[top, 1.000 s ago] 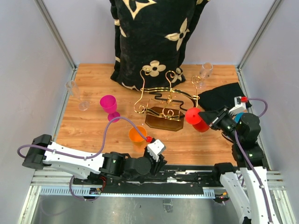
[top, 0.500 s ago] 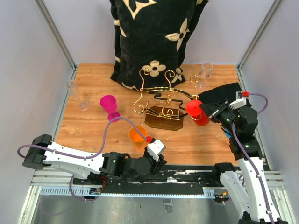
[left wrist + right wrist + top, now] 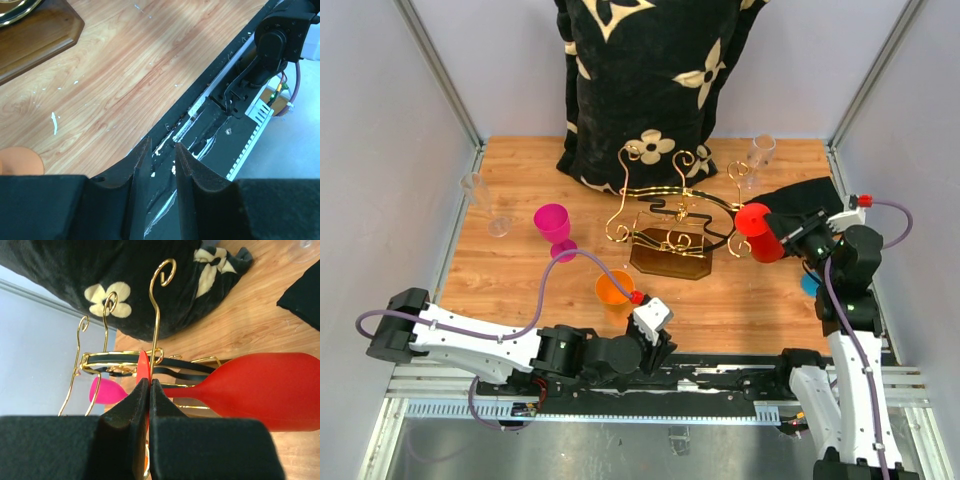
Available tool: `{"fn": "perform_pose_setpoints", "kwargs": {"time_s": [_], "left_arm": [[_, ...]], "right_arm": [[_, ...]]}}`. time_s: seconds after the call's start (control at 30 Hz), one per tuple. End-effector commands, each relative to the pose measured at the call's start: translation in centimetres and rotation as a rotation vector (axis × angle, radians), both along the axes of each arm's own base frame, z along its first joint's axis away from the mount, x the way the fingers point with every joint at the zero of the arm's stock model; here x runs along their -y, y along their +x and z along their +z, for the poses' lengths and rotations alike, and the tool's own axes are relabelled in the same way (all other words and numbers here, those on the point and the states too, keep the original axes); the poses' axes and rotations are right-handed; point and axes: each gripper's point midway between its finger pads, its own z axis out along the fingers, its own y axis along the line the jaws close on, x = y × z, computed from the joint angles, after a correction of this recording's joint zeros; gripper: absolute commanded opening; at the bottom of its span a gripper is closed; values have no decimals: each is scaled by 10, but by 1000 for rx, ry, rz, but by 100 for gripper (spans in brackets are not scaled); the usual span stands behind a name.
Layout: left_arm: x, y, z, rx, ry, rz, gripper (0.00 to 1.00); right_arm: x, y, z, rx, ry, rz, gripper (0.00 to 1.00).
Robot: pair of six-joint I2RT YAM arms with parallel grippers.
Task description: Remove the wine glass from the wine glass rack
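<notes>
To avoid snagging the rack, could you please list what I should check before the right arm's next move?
1. Grip: right gripper shut on the red wine glass: ok.
2. Glass foot free of the wine glass rack wires: cannot tell; they overlap in the right wrist view.
3. Rack base flat on the table: ok.
4. Other arm: left gripper open, holding nothing, away from the rack: ok.
5. Neighbour: clear glass behind stands apart from the red one: ok.
</notes>
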Motion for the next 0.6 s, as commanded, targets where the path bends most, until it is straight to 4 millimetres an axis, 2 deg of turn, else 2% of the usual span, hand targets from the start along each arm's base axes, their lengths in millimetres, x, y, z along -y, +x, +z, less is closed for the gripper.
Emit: {"fn": "perform_pose_setpoints", "kwargs": {"time_s": [0.0,0.4,0.57], "left_arm": [[-5,3,5,11,-17,23,31],[-11,8,18,27,-56,44,31],[-17,10,18,18,-71,59,31]], "right_arm": [[4,9,17,63,13,16,1],[16,25,34,108,-102,14,1],[17,21,54,160,-138,15,1]]}}
